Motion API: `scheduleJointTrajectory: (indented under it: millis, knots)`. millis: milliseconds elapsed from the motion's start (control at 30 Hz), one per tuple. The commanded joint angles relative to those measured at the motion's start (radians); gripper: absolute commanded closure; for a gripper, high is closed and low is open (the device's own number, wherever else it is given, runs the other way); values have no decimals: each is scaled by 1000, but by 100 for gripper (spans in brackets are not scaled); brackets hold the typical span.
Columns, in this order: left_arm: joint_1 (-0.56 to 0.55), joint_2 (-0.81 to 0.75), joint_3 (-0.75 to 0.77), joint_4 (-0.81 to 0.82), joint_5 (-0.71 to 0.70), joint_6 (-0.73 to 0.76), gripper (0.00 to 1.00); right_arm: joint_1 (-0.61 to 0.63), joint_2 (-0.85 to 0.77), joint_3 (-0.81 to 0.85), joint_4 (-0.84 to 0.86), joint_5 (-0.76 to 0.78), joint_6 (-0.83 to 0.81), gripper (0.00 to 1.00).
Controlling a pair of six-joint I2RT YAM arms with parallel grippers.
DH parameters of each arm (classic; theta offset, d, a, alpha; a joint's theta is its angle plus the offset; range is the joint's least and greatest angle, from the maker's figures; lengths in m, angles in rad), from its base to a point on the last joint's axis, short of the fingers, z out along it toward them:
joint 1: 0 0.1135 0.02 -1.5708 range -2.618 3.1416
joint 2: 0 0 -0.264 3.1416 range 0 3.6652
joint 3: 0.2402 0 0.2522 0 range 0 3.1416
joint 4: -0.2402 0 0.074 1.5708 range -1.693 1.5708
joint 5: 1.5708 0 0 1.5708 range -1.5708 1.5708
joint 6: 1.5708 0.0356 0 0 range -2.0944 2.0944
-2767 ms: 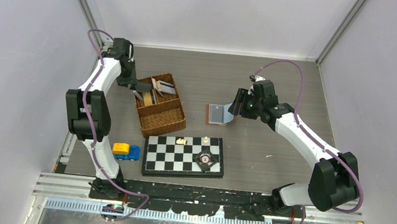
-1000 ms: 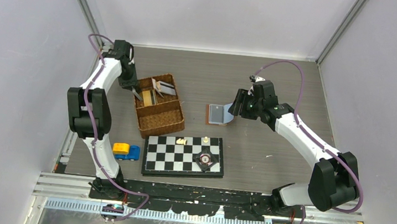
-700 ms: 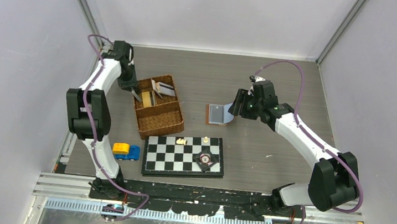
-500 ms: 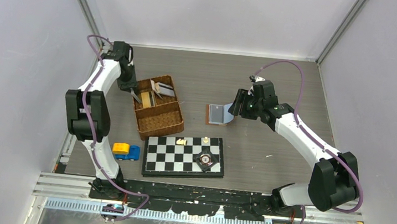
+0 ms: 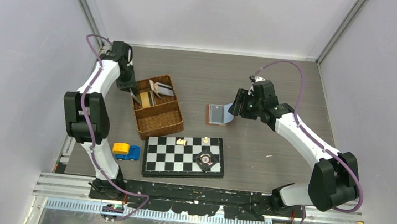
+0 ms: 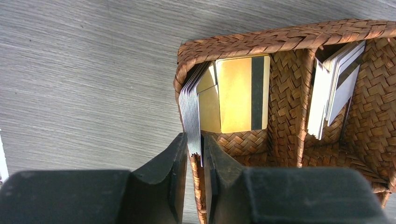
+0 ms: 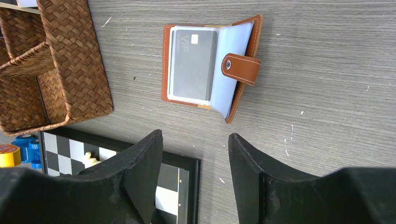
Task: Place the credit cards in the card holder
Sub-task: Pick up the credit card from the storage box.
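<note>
The left gripper (image 6: 195, 141) has edged back to a corner of the basket (image 6: 280, 35), pinching stacked credit cards (image 6: 189, 107); the right gripper (image 7: 195, 135) hangs wide above the open card holder (image 7: 239, 68).

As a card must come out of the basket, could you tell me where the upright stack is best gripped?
Grip the cards across their flat faces at the exposed top edge, coming straight down. They stand on edge against the basket's end wall, so only that edge is free and the sides are walled in. The left gripper has a finger on either side of one end.
</note>
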Motion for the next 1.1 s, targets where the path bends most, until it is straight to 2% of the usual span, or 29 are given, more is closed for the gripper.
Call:
scheduleJointTrajectory:
  millis: [0,300,500,767,1067]
  knots:
    - [7,-49,-10,-18,-18,14,82,4,-11,4,41,4,-7,41]
    - [7,-66,-18,-17,-8,11,100,4,-15,1,42,8,-7,41]
    - [7,-109,-37,-15,22,16,100,4,-29,2,40,14,-6,41]
    - [7,-232,-87,54,143,39,100,4,-71,22,-4,49,-6,41]
    - [3,-389,-145,153,364,62,100,4,-178,87,-84,74,-15,41]
